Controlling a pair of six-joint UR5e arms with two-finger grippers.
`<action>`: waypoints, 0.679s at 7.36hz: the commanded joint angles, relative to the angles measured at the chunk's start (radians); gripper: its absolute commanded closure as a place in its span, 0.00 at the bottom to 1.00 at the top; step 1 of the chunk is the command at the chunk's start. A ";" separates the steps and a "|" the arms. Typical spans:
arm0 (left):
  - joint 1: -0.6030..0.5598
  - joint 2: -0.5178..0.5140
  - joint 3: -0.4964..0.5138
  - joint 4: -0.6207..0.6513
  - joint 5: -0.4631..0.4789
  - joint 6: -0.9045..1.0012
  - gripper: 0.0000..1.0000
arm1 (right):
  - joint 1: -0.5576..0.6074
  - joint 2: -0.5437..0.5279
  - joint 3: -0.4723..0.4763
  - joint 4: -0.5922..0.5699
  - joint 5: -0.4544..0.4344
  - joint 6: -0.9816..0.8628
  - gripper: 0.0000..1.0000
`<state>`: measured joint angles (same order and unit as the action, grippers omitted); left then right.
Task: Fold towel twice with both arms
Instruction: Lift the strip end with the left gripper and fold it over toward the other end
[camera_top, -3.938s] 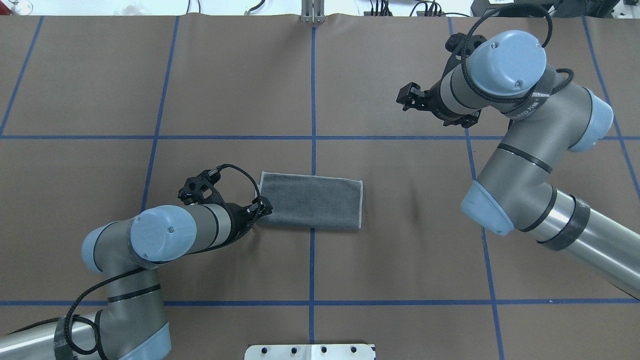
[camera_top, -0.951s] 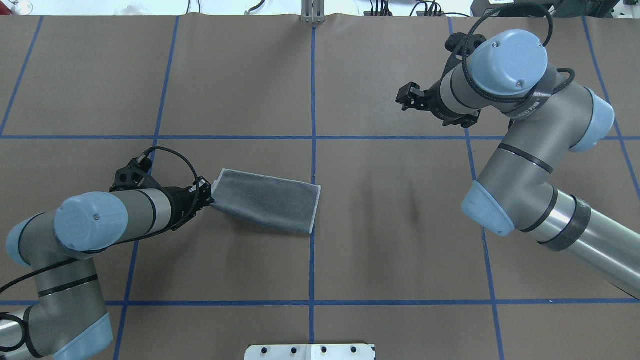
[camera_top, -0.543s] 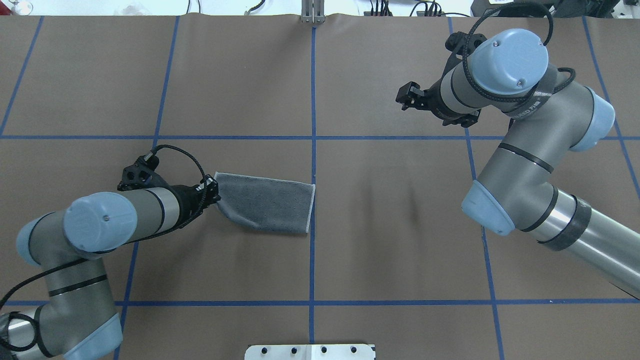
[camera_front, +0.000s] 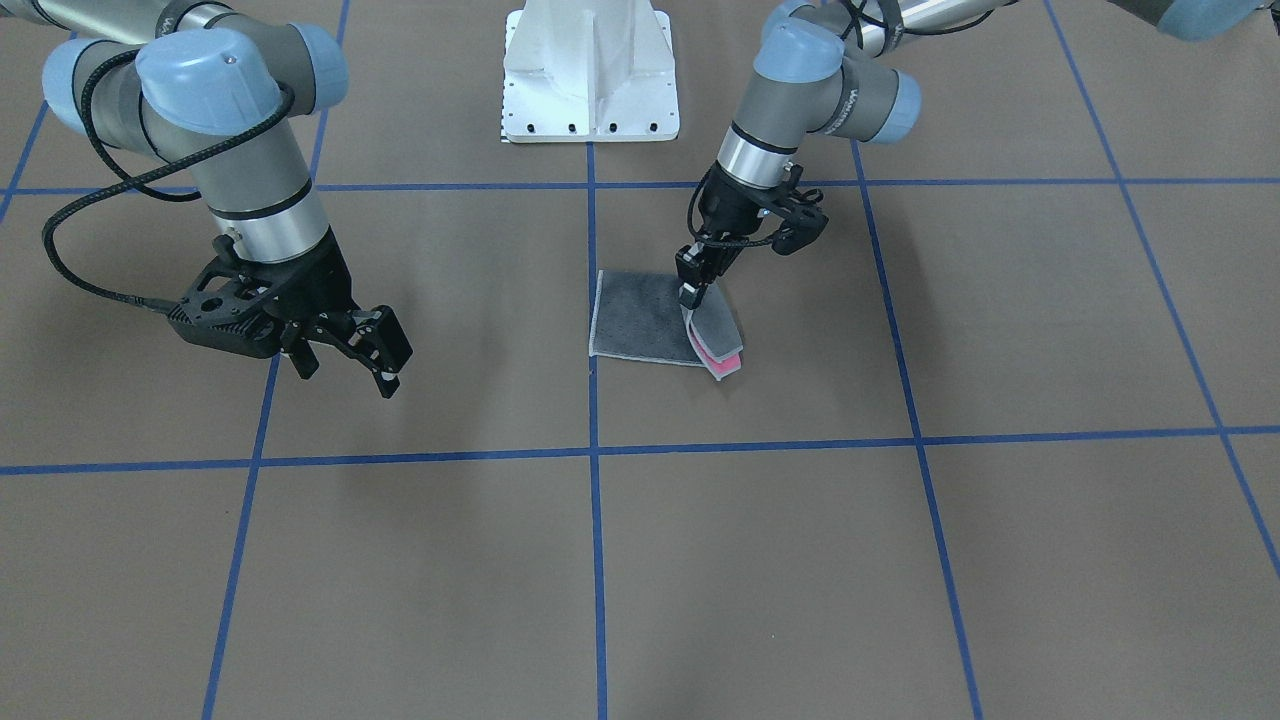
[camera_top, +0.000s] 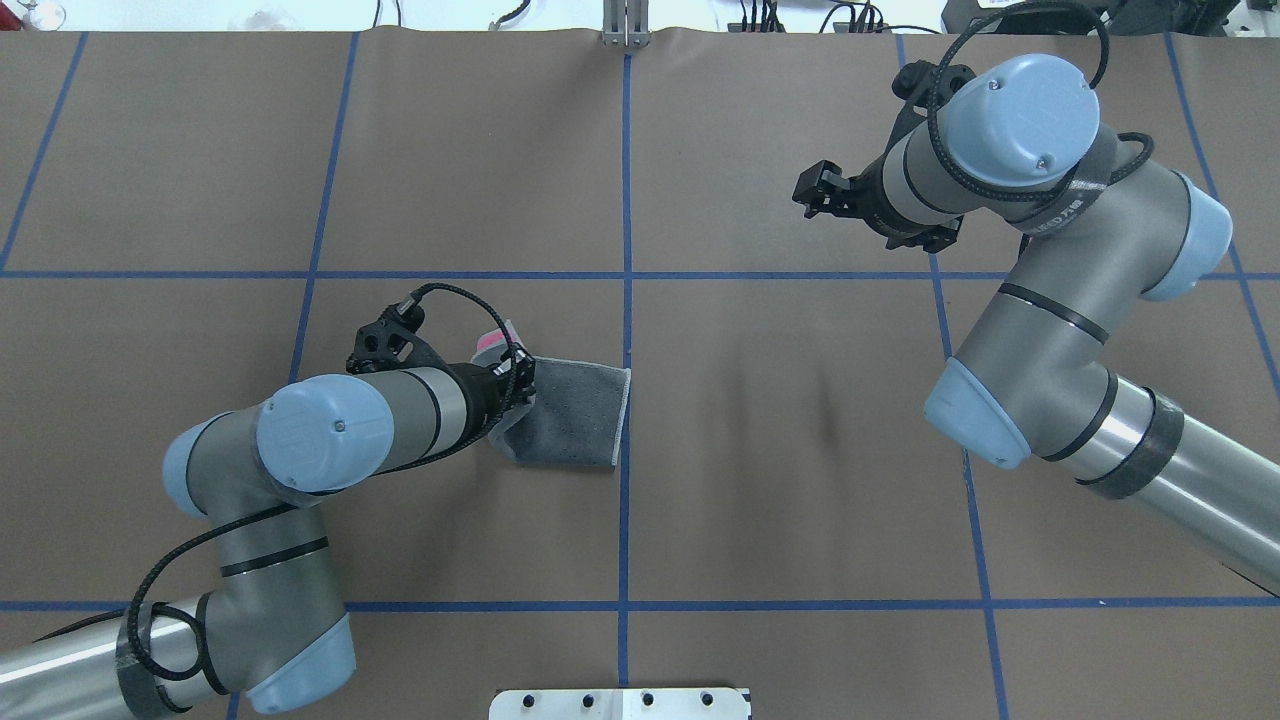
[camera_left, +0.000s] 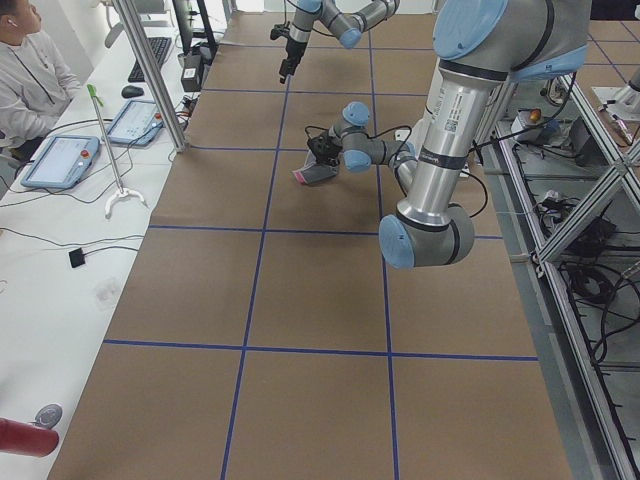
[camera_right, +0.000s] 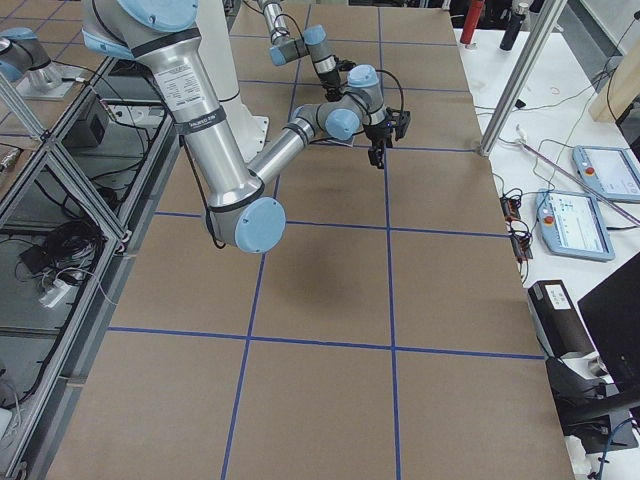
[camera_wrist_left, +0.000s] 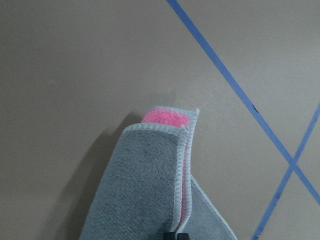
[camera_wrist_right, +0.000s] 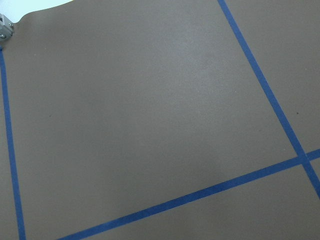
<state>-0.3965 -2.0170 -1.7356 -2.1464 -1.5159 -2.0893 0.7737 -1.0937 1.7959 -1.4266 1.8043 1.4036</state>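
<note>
The towel (camera_top: 580, 425) lies dark grey face up on the brown table cover (camera_top: 800, 500). Its free stitched edge runs along the centre tape line (camera_top: 626, 200), and the rest lies on the left arm's side of that line. The left gripper (camera_front: 690, 294) is clamped on the towel edge farthest from the line and holds it raised and curled toward the line. The pink face shows under the raised layers. The right gripper (camera_front: 345, 370) hangs above the table, well apart from the line on its other side, jaws spread wide and empty.
</note>
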 joint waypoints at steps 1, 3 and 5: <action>0.021 -0.075 0.004 0.000 0.000 0.000 1.00 | 0.004 0.000 -0.001 0.000 0.001 0.000 0.00; 0.037 -0.085 0.011 0.002 0.000 0.003 1.00 | 0.006 0.000 -0.001 0.000 0.001 0.000 0.00; 0.065 -0.086 0.011 0.000 0.003 0.049 1.00 | 0.006 -0.002 -0.001 0.002 0.001 0.000 0.00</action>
<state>-0.3482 -2.1004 -1.7251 -2.1449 -1.5141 -2.0716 0.7791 -1.0940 1.7948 -1.4256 1.8055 1.4036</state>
